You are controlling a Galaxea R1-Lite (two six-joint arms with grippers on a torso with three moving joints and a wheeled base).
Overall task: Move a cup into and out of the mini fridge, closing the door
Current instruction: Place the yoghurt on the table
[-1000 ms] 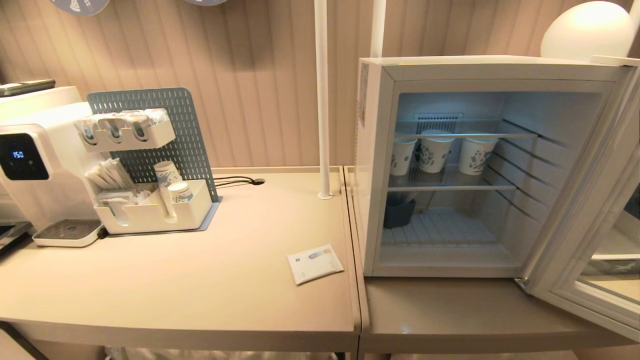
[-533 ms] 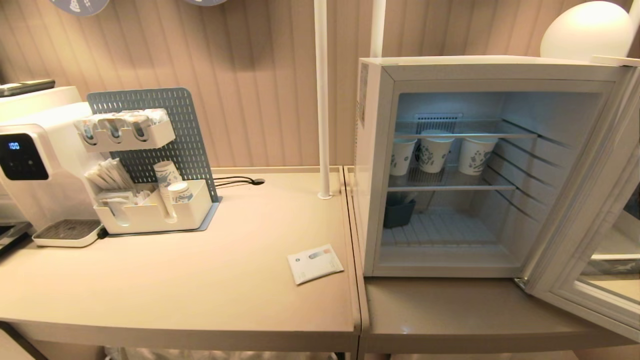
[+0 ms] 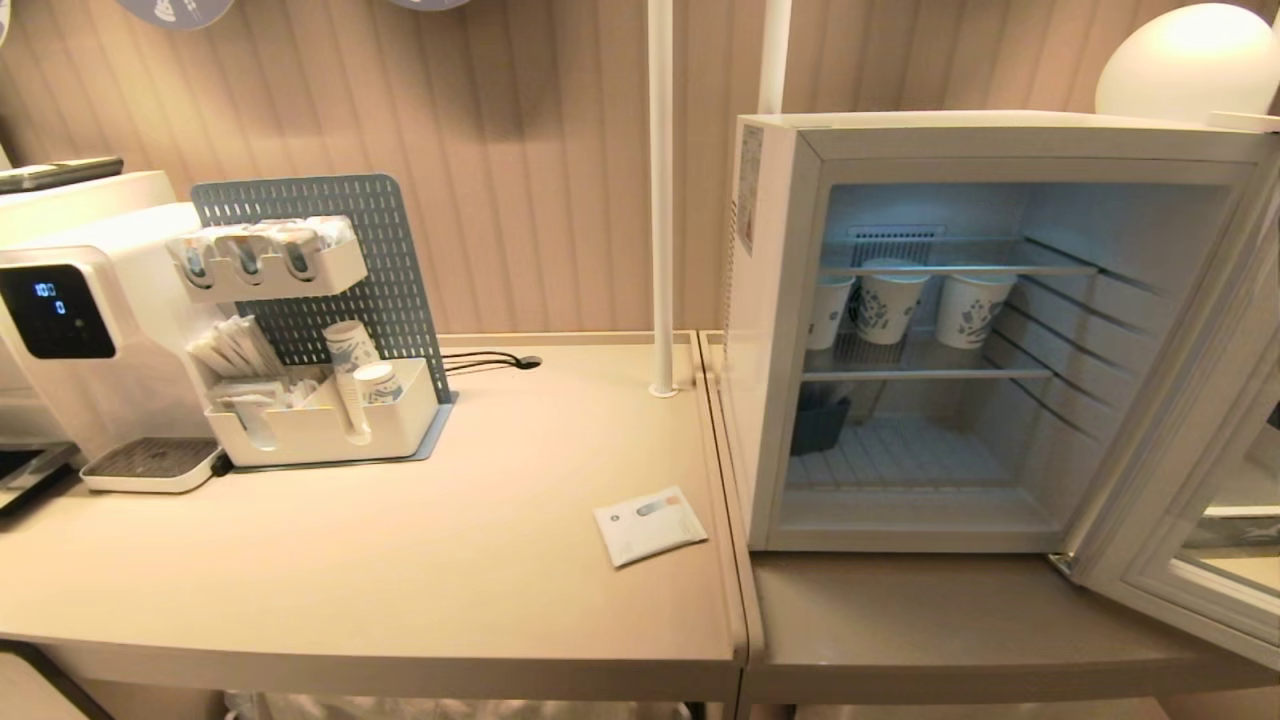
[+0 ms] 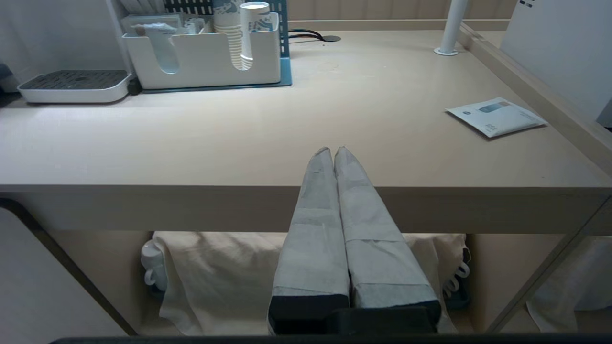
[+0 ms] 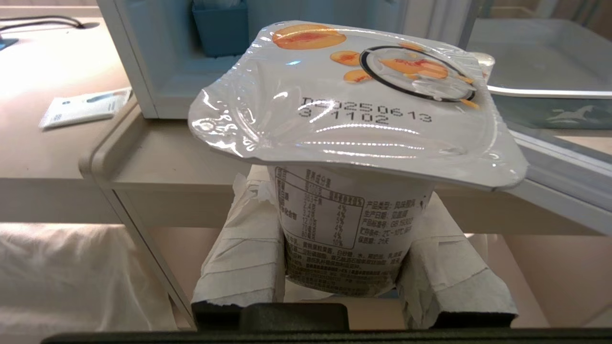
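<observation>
Right gripper (image 5: pixel 342 267) is part open w/ both fingers (image 5: pixel 239 267) squeezing the cup (image 5: pixel 344 143), low by the table (image 5: pixel 158 167). Left gripper (image 4: pixel 333 154) is closed tight, holding nothing.

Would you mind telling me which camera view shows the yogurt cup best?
The right wrist view: the cup fills it, foil lid and printed side visible, clamped between the right gripper jaws. The head view and left wrist view show nothing of it.
</observation>
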